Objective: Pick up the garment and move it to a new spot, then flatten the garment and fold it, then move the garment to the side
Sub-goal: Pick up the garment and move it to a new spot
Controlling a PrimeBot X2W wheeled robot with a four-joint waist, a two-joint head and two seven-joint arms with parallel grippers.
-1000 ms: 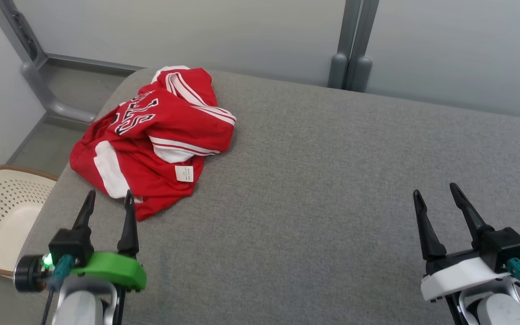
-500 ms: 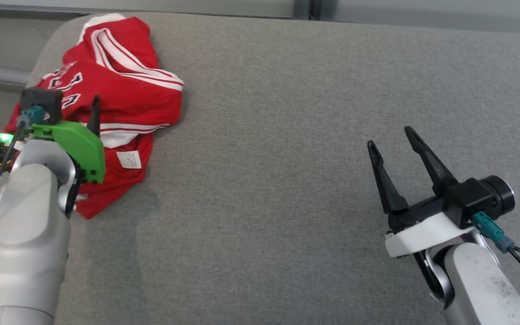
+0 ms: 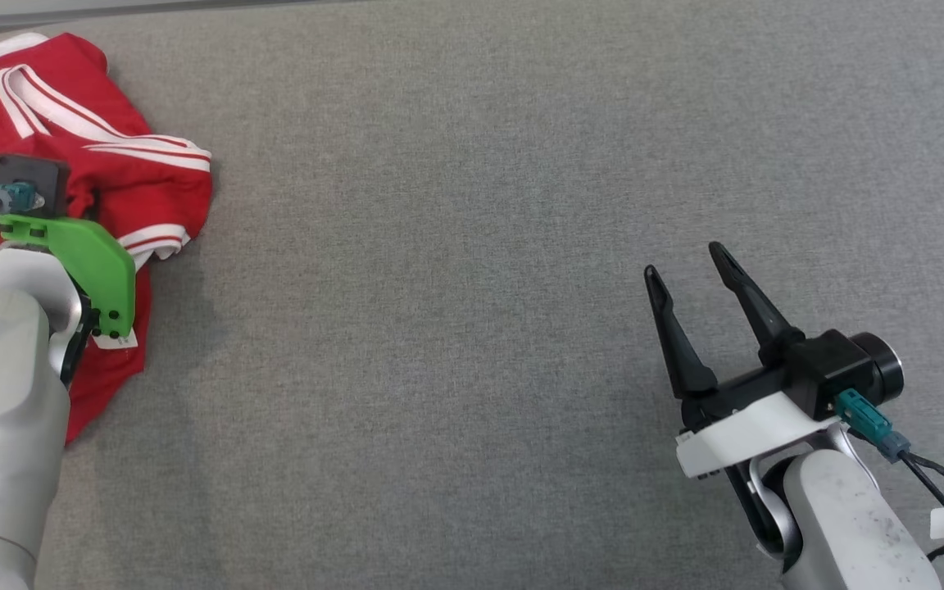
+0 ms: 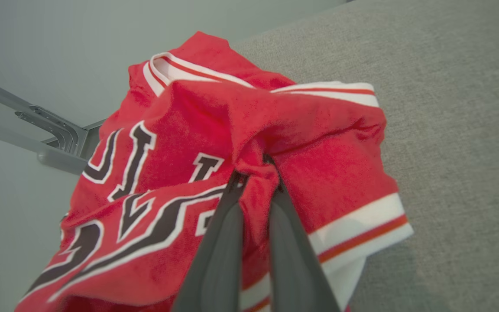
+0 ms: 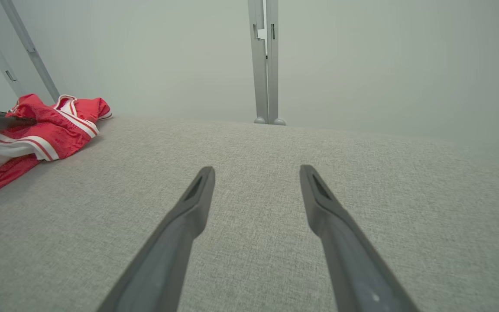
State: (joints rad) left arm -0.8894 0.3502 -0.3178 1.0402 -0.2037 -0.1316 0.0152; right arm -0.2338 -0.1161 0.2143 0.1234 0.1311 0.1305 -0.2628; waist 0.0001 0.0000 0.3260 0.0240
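Just closed the jaws of the left gripper (image 4: 256, 173) on a raised fold of the crumpled red jersey with white-and-red striped trim (image 3: 111, 164); stood wide open and short of the cloth a second ago, now pinched almost together with fabric bunched between. Means the grasp looks made, so lifting and carrying to a new spot probably comes next, with flattening and folding not yet begun. Leaves the jersey at nine to ten o'clock, by the left edge of the grey fabric-covered desk (image 3: 472, 328). Holds the right gripper (image 3: 684, 258) at four o'clock, jaws spread wide, gripping nothing. Shows black, white-edged block lettering (image 4: 137, 216), too creased to read; also a small white tag (image 3: 121, 339), print too small.
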